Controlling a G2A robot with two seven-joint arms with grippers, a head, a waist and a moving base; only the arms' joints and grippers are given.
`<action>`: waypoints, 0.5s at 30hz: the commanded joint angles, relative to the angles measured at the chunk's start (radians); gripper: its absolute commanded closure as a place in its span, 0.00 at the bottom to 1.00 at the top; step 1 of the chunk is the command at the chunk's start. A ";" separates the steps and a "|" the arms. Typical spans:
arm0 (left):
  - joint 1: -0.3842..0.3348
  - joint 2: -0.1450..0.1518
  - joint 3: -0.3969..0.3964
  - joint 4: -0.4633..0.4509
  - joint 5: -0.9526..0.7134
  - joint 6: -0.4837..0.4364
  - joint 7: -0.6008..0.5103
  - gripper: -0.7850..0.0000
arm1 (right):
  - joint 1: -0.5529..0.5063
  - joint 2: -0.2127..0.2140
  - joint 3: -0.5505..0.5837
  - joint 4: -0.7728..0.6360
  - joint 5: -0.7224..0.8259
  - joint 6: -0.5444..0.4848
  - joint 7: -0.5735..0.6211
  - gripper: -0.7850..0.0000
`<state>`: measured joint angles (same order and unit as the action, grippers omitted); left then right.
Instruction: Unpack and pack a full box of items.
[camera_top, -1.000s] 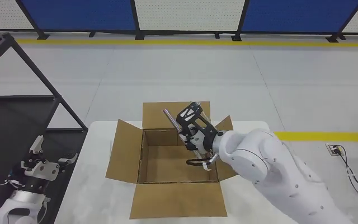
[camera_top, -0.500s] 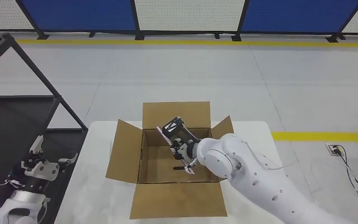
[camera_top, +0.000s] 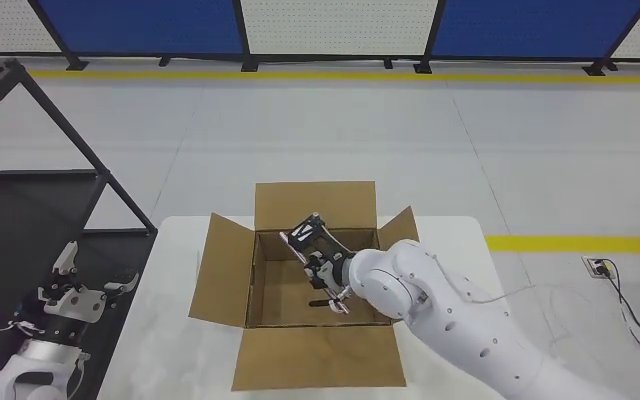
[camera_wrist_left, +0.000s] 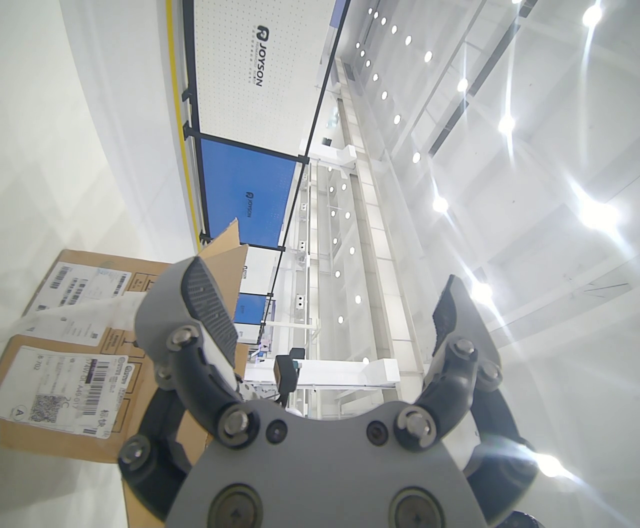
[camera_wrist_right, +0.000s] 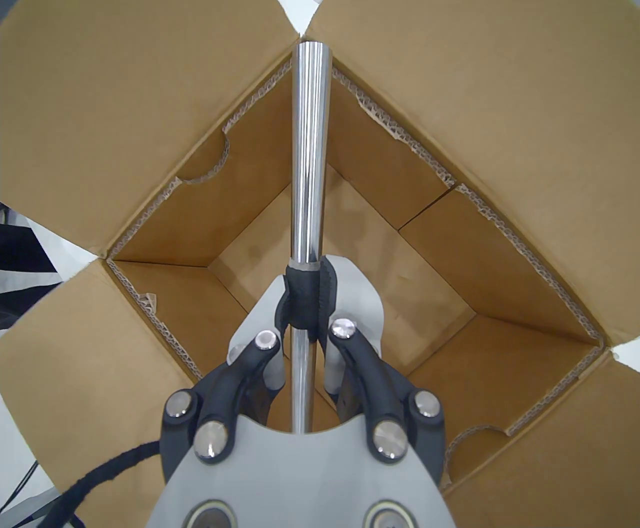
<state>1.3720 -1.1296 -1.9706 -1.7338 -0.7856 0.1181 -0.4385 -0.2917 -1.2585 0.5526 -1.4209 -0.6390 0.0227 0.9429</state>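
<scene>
Gripping chrome rod (camera_wrist_right: 309, 150), your right gripper (camera_wrist_right: 306, 295) hangs above open cardboard box (camera_wrist_right: 500, 125), rod tip toward box corner. Your left gripper (camera_wrist_left: 327, 295), jaws spread and empty, sits well apart from box.

1. Box (camera_top: 320, 355): plain brown cardboard, with a wavy corrugated pattern along its cut edges.
2. Labels (camera_wrist_left: 65, 385) on the box: white with black barcodes.
3. Rod (camera_wrist_right: 307, 150): mirror-bright silver.
4. Right end effector (camera_wrist_right: 306, 295): light grey plates, black links, silver screws.
5. Left end effector (camera_wrist_left: 330, 310): grey and black, and its pads (camera_wrist_left: 207, 305) are dark with a fine dotted texture.
6. Tabletop (camera_top: 180, 330): white.
7. Floor (camera_top: 400, 140): pale grey with yellow lines.
8. Panels (camera_top: 140, 25): blue and white, black-framed.
</scene>
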 joint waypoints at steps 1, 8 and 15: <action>0.000 0.000 0.000 0.000 0.000 0.000 0.000 0.00 | 0.014 -0.013 -0.023 0.025 -0.020 -0.014 0.017 1.00; 0.000 0.000 0.000 0.000 0.000 0.000 0.000 0.00 | 0.063 -0.074 -0.099 0.159 -0.052 -0.057 0.039 1.00; 0.000 0.000 0.000 0.000 0.000 0.000 0.000 0.00 | 0.099 -0.140 -0.176 0.287 -0.135 -0.114 0.017 1.00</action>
<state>1.3720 -1.1296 -1.9706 -1.7338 -0.7856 0.1181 -0.4385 -0.1970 -1.3888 0.3842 -1.1527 -0.7712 -0.0807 0.9620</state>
